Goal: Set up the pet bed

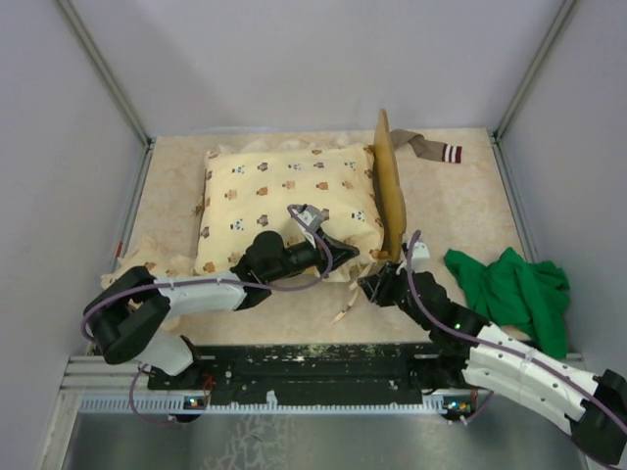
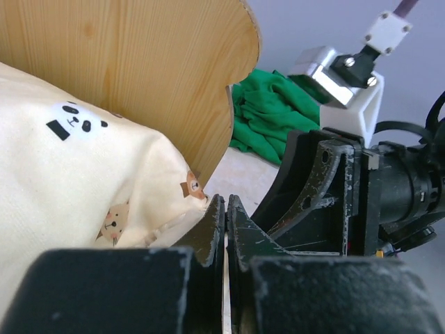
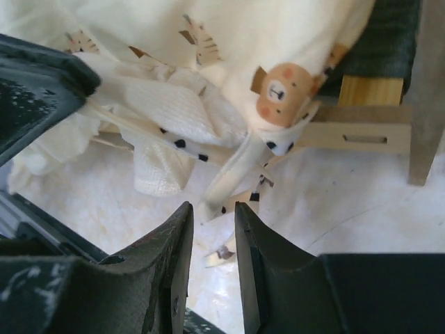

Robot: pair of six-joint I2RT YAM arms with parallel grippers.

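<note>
Light wood is mostly buried right now: the pet bed [image 1: 389, 191] sits mid-table, a bit toward the far side, with the cream animal-print quilt [image 1: 284, 201] piled over nearly all of it. Its long axis runs left to right, and the scalloped headboard [image 2: 139, 62] stands upright at the right end, so the bed points right. Both arms are crowded at the near right corner. The left jaws are pressed together right at the quilt's near right corner, just beside the headboard; there might be a sliver of fabric pinched in there, honestly can't tell. The right jaws are partly spread with nothing between them, hovering just near of that same corner, where a loose tie [image 3: 233, 174] dangles off the quilt and a bit of the frame's rail [image 3: 361, 129] peeks out over the table [image 1: 460, 196]. So from the right jaws the bed lies far and left, and I'd guess the right arm is the closer one to the bare frame. Green cloth [image 1: 509, 294] is bunched well off to the right, near side.
</note>
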